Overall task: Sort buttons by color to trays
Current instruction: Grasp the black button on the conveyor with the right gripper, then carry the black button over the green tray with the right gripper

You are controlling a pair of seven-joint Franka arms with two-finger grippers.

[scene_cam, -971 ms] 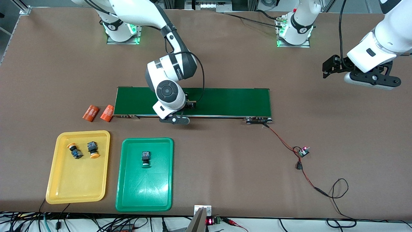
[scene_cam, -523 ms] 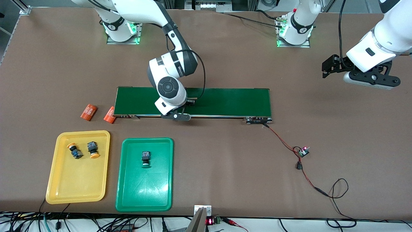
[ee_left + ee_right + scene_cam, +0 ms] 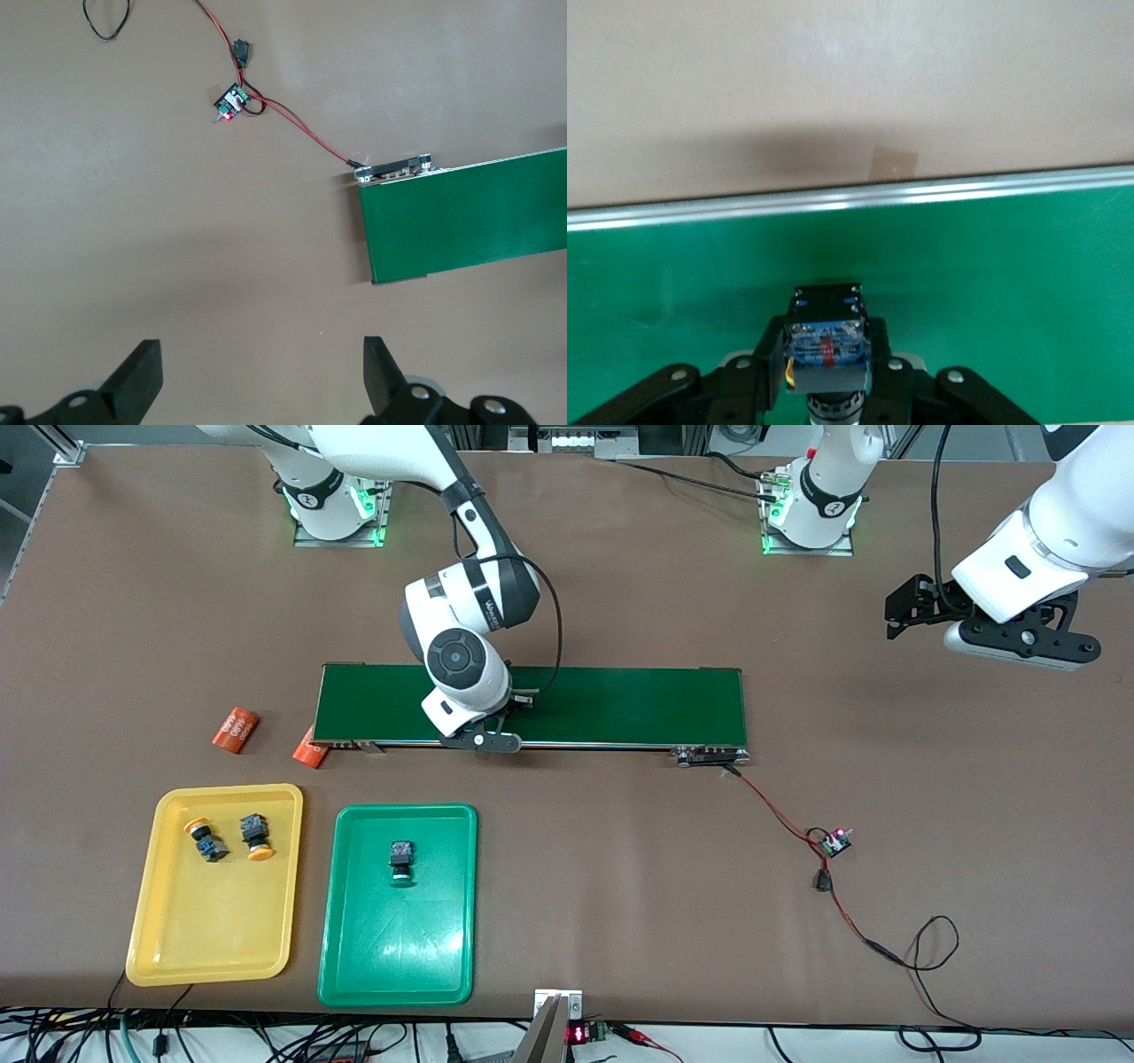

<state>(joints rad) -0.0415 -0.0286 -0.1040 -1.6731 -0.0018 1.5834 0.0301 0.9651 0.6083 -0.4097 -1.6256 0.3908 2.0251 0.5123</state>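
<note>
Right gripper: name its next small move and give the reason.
Probably lift straight up off the conveyor belt. In the right wrist view the right gripper is shut on a button over the belt, its cap hidden, so its colour cannot be told. The yellow tray already holds two yellow-capped buttons, the green tray only one. The left gripper waits open.

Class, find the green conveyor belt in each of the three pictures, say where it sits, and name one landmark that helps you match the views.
Front view: the conveyor belt lies across the table's middle, under the right gripper.
Left wrist view: only its end shows, at the picture's edge.
Right wrist view: its surface fills the lower half.
Shared landmark: the belt's silver edge rail.
</note>
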